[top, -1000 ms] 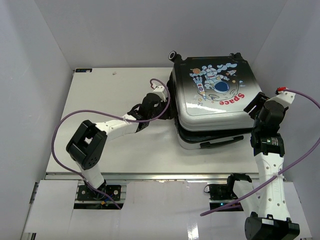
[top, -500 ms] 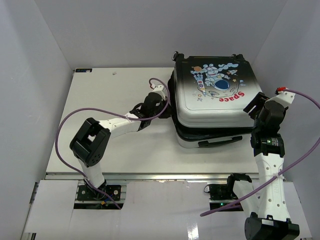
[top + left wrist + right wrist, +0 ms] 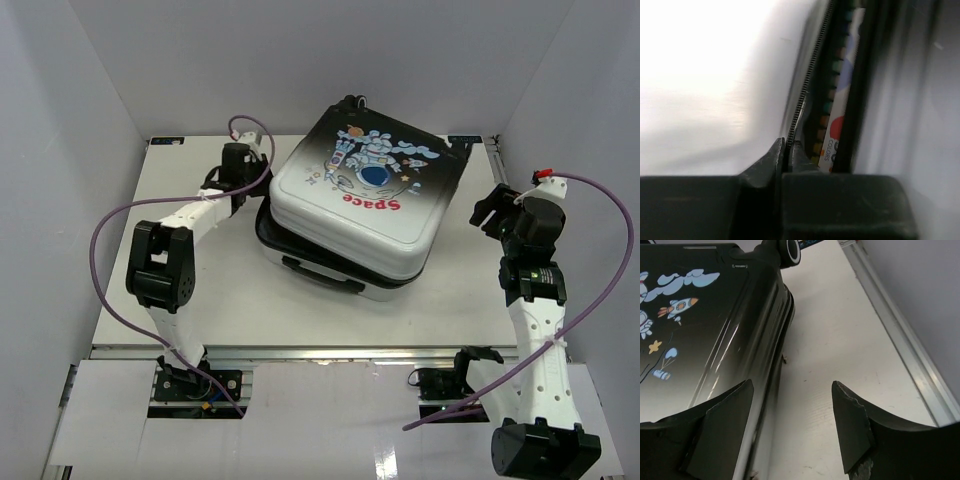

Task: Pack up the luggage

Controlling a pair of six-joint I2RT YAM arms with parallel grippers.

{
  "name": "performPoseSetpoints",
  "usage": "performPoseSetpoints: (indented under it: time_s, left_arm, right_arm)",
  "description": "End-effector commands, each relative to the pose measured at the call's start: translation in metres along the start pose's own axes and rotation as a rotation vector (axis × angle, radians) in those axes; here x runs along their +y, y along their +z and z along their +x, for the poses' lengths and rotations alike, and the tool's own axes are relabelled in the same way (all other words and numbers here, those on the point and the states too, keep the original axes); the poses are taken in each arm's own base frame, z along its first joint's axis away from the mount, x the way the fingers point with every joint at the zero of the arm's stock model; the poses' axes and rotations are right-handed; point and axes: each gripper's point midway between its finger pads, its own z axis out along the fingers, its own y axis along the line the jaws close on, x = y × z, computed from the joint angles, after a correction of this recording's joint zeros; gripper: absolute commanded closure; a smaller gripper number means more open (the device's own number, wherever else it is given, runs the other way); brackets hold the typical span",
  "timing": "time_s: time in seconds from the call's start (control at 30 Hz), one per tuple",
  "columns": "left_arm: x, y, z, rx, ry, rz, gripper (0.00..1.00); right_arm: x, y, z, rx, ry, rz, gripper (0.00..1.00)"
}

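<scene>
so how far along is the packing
Done: luggage lid is down over a printed box inside. In hand: left gripper pinches the zipper at the rim. Left: halves sit skewed with a gap, so zipping remains; right gripper is open, touching nothing.

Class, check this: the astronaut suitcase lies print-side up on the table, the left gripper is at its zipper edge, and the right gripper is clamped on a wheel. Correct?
No. The right gripper is open and holds nothing. The right wrist view shows its fingers apart over bare table beside the suitcase, with the wheel well ahead. The rest stands.
</scene>
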Motion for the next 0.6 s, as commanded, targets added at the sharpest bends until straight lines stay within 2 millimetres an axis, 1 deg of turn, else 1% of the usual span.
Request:
performPoseSetpoints:
  time_s: [0.0, 0.07, 0.13, 0.27, 0.3, 0.37, 0.43, 0.47, 0.5, 0.57]
  left_arm:
    - [0.059, -0.038, -0.113, -0.245, 0.023, -0.177, 0.36]
    - [0.059, -0.047, -0.118, -0.255, 0.023, -0.172, 0.30]
    - [0.055, -0.058, -0.123, -0.277, 0.021, -0.167, 0.24]
    - [0.025, -0.091, -0.131, -0.309, 0.015, -0.045, 0.24]
    - [0.020, -0.098, -0.128, -0.310, -0.005, -0.029, 0.23]
    - [0.015, -0.110, -0.121, -0.321, -0.035, -0.009, 0.23]
    - [0.013, -0.122, -0.109, -0.340, -0.051, 0.003, 0.23]
    - [0.014, -0.128, -0.100, -0.351, -0.058, 0.002, 0.23]
    - [0.020, -0.133, -0.082, -0.341, -0.073, -0.015, 0.23]
    - [0.025, -0.139, -0.071, -0.368, -0.096, -0.028, 0.24]
  right_arm:
    - [0.035, -0.009, -0.014, -0.068, 0.027, -0.177, 0.30]
    - [0.036, -0.005, -0.009, -0.053, 0.023, -0.187, 0.30]
    - [0.031, 0.006, 0.003, -0.022, 0.026, -0.165, 0.31]
    - [0.030, 0.019, 0.017, -0.008, 0.055, -0.165, 0.34]
    - [0.029, 0.024, 0.020, -0.001, 0.065, -0.162, 0.35]
    - [0.029, 0.035, 0.025, 0.010, 0.080, -0.159, 0.38]
    - [0.028, 0.046, 0.030, 0.026, 0.092, -0.147, 0.40]
    - [0.024, 0.053, 0.036, 0.047, 0.096, -0.125, 0.41]
    - [0.024, 0.062, 0.038, 0.053, 0.100, -0.120, 0.42]
    - [0.024, 0.071, 0.041, 0.057, 0.112, -0.118, 0.43]
